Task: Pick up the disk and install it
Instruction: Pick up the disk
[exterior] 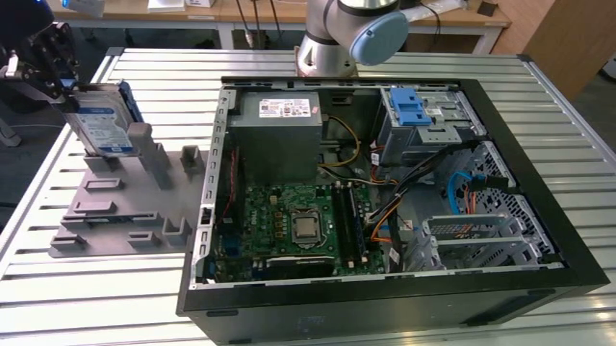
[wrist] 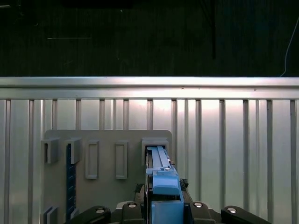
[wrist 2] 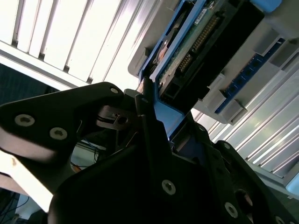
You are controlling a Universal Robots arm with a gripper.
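Nearest us in the exterior view is the black wall of the open computer case (exterior: pixel 385 306), lying on its side on a desk (exterior: pixel 97 303) of silver metal slats. At nine o'clock from the case a grey fixture (exterior: pixel 125 216) with upright posts lies flat on the slats. At ten o'clock the gripper (exterior: pixel 56 85) has its fingers pinched on the upper edge of the disk (exterior: pixel 104 122), which stands nearly upright at the fixture's far end. We cannot tell whether it rests in its slot. In the second wrist view one of the fingers (wrist 2: pixel 148 116) presses the disk's blue rail. The arm (exterior: pixel 347 29) rises at twelve o'clock, with wooden benches (exterior: pixel 192 9) behind it. In the first wrist view the room is dark past the desk's edge.
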